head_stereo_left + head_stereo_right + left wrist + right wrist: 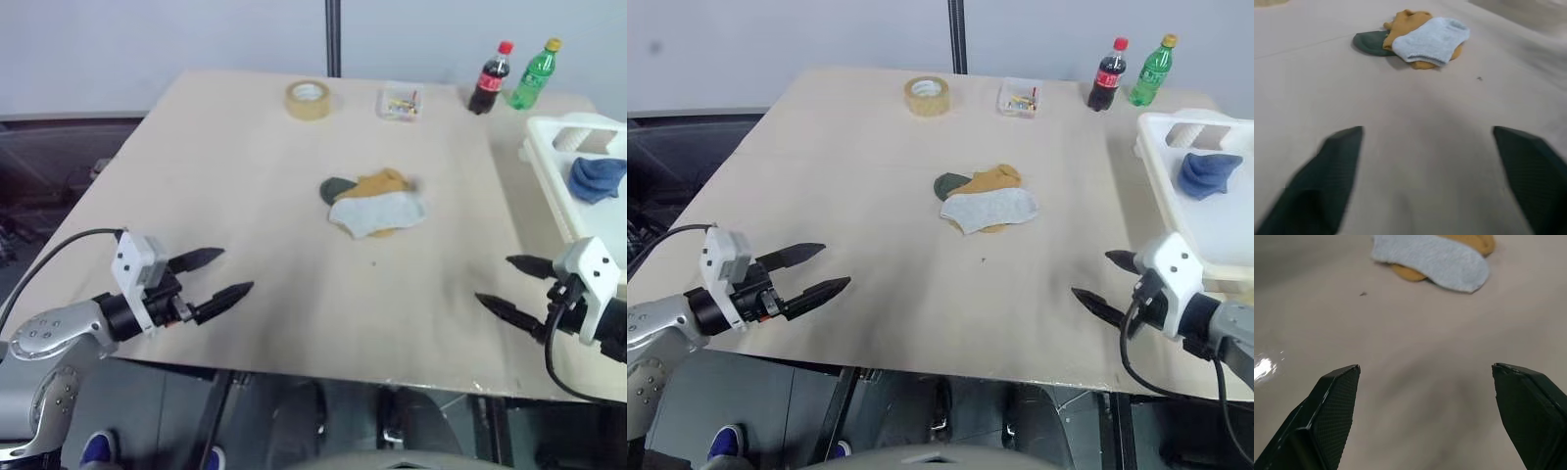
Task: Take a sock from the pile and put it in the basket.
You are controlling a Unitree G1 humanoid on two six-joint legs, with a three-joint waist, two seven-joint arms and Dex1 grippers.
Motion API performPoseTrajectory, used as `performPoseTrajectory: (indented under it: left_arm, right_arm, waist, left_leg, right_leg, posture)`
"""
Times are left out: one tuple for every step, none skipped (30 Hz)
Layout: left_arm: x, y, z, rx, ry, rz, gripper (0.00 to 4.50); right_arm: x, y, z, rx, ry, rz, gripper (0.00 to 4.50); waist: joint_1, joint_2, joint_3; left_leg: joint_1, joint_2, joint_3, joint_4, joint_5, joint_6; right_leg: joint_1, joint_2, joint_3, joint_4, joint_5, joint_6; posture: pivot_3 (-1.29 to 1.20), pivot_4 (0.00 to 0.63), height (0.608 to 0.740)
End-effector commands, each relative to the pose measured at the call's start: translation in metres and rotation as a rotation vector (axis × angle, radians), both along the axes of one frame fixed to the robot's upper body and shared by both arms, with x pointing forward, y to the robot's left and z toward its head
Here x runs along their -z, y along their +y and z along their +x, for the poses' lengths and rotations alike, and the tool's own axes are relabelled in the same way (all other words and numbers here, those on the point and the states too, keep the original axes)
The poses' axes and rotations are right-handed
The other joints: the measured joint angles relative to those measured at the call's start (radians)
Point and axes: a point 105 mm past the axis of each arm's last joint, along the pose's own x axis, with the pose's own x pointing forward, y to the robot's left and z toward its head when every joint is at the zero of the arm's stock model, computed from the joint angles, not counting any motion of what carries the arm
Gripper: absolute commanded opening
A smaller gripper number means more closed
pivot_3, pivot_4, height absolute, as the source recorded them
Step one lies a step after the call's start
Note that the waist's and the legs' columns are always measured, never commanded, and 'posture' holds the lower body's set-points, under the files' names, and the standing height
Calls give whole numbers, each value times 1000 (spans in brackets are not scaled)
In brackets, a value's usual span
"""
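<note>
Mid-table lies the pile, well apart from both fingers.

The pile lies mid-table, with the tape roll and small box beyond it at the far edge, two bottles at the far right, and the basket, holding a sock, at the right edge.

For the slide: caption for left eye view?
Open grippers flank the sock pile; blue sock in basket.
</note>
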Motion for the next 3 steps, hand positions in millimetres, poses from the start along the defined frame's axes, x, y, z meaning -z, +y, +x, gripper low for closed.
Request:
performPoseTrajectory:
  left_arm:
    - [-12, -2, -1, 6, -37, 8, 4437]
    - [-12, -2, -2, 8, -31, 2, 4437]
    - [-11, -2, -3, 12, -24, 0, 4437]
  right_arm:
    - [-13, 5, -3, -38, -58, -13, 4500]
    - [-13, 5, -2, -34, -71, -24, 4500]
    - [-13, 5, -1, -37, -78, -35, 4500]
  waist:
    - [0, 0, 0]
    - [0, 0, 0]
    - [0, 0, 0]
  left_leg:
    - [0, 0, 0, 0, 0, 0]
    - [0, 0, 0, 0, 0, 0]
    - [0, 0, 0, 0, 0, 0]
  right_leg:
    - [0, 0, 0, 0, 0, 0]
    - [0, 0, 0, 0, 0, 0]
    - [0, 0, 0, 0, 0, 0]
  posture:
    - [0, 150, 740]
    - [0, 150, 740]
    - [0, 150, 740]
